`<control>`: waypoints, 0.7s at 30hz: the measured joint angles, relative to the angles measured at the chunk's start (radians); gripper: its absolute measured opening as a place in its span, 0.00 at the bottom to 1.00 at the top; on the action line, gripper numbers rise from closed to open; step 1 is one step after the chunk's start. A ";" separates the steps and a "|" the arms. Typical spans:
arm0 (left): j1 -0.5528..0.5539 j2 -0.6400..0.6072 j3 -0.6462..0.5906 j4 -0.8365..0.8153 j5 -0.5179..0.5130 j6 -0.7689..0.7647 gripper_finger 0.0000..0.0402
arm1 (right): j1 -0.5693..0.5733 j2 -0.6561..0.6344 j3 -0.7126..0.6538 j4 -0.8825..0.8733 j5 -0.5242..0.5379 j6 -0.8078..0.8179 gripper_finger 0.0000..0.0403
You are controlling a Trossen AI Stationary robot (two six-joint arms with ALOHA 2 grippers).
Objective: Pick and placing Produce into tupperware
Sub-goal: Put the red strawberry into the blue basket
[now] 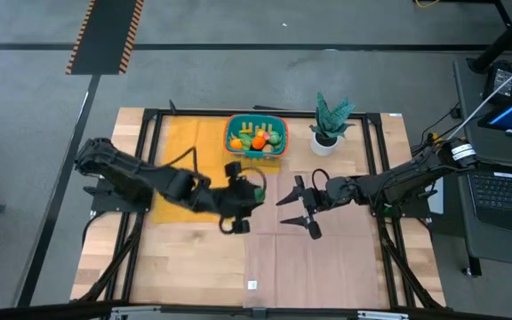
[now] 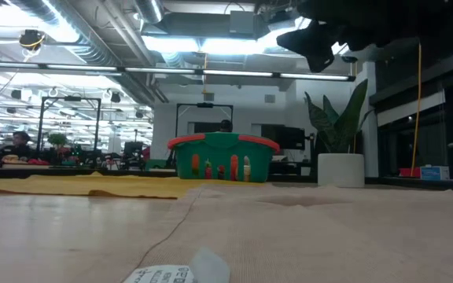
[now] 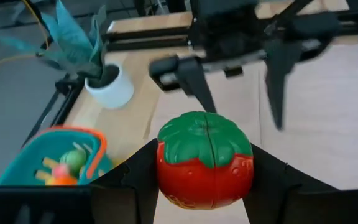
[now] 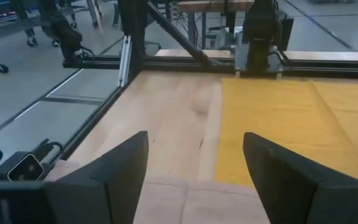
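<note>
The left wrist view shows my left gripper [image 3: 205,186] shut on a toy tomato [image 3: 205,158], red with a green leafy top. In the high view this gripper [image 1: 254,191] hangs over the table's middle, just near of the tupperware [image 1: 256,135]. That teal basket with an orange-red rim stands on a yellow cloth and holds several produce pieces [image 1: 258,138]. The basket also appears in the low view [image 2: 222,157] and the left wrist view [image 3: 42,165]. My right gripper [image 1: 297,211] is open, just right of the tomato and facing it, touching nothing. My left gripper pinches the tomato between its two fingers [image 3: 135,183], which lie on opposite sides of the red body [image 3: 166,174]. The fingers slant down, pointing toward the table's right. The tomato is lifted clear of the table, green top up.
A potted green plant in a white pot [image 1: 327,133] stands right of the basket near the far edge. The yellow cloth [image 1: 180,151] covers the far left of the table. A black frame [image 1: 380,160] borders the table. A small white label [image 2: 163,275] lies near the near edge.
</note>
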 joint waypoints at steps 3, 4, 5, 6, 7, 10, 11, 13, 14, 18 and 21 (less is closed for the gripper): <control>0.060 0.000 0.000 0.044 0.064 0.057 0.42 | 0.008 0.000 0.000 -0.018 0.000 0.000 0.66; 0.079 0.000 0.000 0.061 0.088 0.071 0.42 | 0.013 0.000 0.000 -0.023 0.000 0.000 0.66; 0.099 0.000 0.000 0.081 0.121 0.086 0.42 | 0.016 0.000 0.000 -0.023 0.000 -0.001 0.66; 0.119 0.000 0.000 0.099 0.158 0.103 0.42 | 0.018 0.000 0.000 -0.021 0.000 -0.004 0.66; 0.140 0.000 0.000 0.117 0.198 0.118 0.42 | 0.018 0.000 0.000 -0.021 0.000 -0.004 0.66; 0.205 0.000 -0.038 0.226 0.315 0.161 0.42 | 0.018 0.000 0.000 -0.021 0.000 -0.005 0.66; 0.226 0.000 -0.060 0.268 0.356 0.177 0.42 | 0.018 0.000 0.000 -0.021 0.000 -0.008 0.66; 0.268 0.000 -0.111 0.334 0.415 0.193 0.42 | 0.018 0.000 0.000 -0.021 0.000 -0.009 0.66; 0.286 0.000 -0.134 0.360 0.433 0.198 0.42 | 0.018 0.000 0.000 -0.021 0.000 -0.008 0.66; 0.350 0.000 -0.224 0.446 0.491 0.205 0.42 | 0.018 0.000 0.000 -0.021 0.004 -0.021 0.66; 0.395 -0.007 -0.268 0.483 0.541 0.209 0.42 | 0.018 0.000 0.000 -0.021 0.029 -0.031 0.66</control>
